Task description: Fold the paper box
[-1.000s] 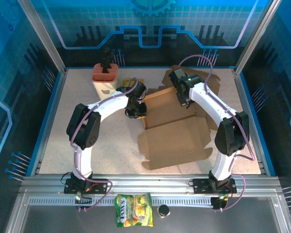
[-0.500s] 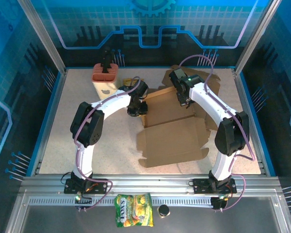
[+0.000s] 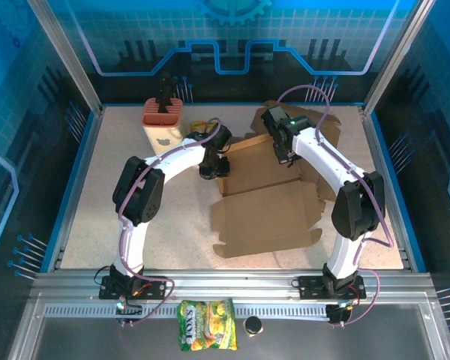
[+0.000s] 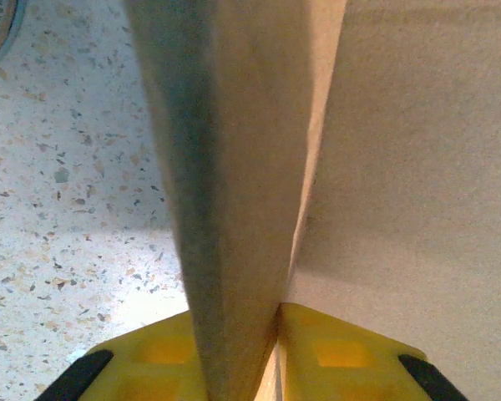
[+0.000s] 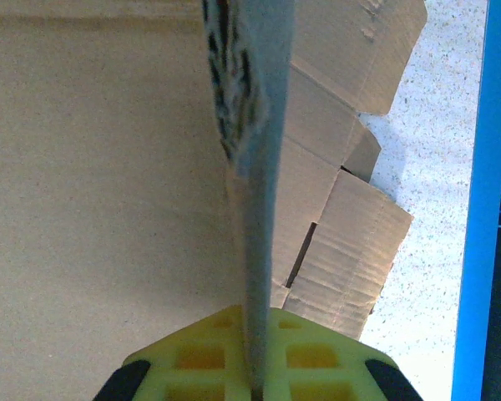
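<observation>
**Top view:** The box (image 3: pixel 266 214) lies opened out on the tabletop (image 3: pixel 135 225), mostly flat. The L end effector (image 3: pixel 212 169) is at the middle of the box's left side and the R end effector (image 3: pixel 287 156) is on its far-right side. The base panel sits btwn the two. The big front panel lies flat on the near side of both, toward the arm bases, and more loose flaps spread out beyond the R end effector.

**Left wrist:** The L end effector (image 4: pixel 263 351) is partly open around an upright side wall of the box (image 4: pixel 234 167), w/ cardboard running straight out from btwn its yellow fingers (image 4: pixel 334 355). The base panel is just right of it and bare tabletop (image 4: pixel 67 184) is to its left. The wall looks raised to approx vertical.

**Right wrist:** The R end effector (image 5: pixel 255 355) is pinched tight on the thin edge of the opposite wall (image 5: pixel 263 167), also standing up. The flat base is to its left, and unfolded flaps lie on the tabletop (image 5: pixel 451 125) to its right.

**Progress, as a judgement:** This looks like an early stage. Two side walls appear lifted, one of them held. The front panel, end flaps and any tuck-ins look undone, and nothing seems locked in place, so the walls would prob. drop if let go.
</observation>
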Tool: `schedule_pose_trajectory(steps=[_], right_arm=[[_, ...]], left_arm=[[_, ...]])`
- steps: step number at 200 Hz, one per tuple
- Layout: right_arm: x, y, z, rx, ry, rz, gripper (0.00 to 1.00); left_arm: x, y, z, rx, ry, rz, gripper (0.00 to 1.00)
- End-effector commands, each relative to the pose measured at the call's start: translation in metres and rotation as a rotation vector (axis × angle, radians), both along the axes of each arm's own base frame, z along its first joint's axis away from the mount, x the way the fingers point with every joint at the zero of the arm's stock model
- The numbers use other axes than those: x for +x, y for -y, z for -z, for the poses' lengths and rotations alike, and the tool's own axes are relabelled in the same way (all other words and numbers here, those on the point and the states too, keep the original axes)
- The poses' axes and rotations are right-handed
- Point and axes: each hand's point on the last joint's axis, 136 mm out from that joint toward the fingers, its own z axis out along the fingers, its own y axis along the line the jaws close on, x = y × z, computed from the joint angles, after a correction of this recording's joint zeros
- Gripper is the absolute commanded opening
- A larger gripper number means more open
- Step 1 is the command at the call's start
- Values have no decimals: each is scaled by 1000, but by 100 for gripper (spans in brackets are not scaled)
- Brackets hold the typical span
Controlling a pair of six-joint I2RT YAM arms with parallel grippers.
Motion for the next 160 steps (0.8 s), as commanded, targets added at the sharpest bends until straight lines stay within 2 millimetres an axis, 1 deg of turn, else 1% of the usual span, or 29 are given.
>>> schedule_pose_trajectory(steps=[1, 9, 36, 76, 113, 160], right_arm=[[1, -2, 7, 23, -23, 8, 0], [0, -2, 8, 23, -24, 7, 0], [1, -2, 8, 23, -24, 10, 0], [3, -3, 7, 27, -18, 12, 0], [4, -3, 9, 28, -20, 13, 0], [4, -4, 9, 33, -21, 12, 0]], left_arm=[[-4, -1, 9, 48, -17, 34, 22], [-3, -1, 9, 49, -16, 35, 22], [-3, -3, 10, 68, -15, 43, 16], [-7, -8, 14, 140, -31, 56, 12], [-7, -8, 13, 150, -26, 58, 0], [-6, -4, 13, 167, -22, 81, 0]])
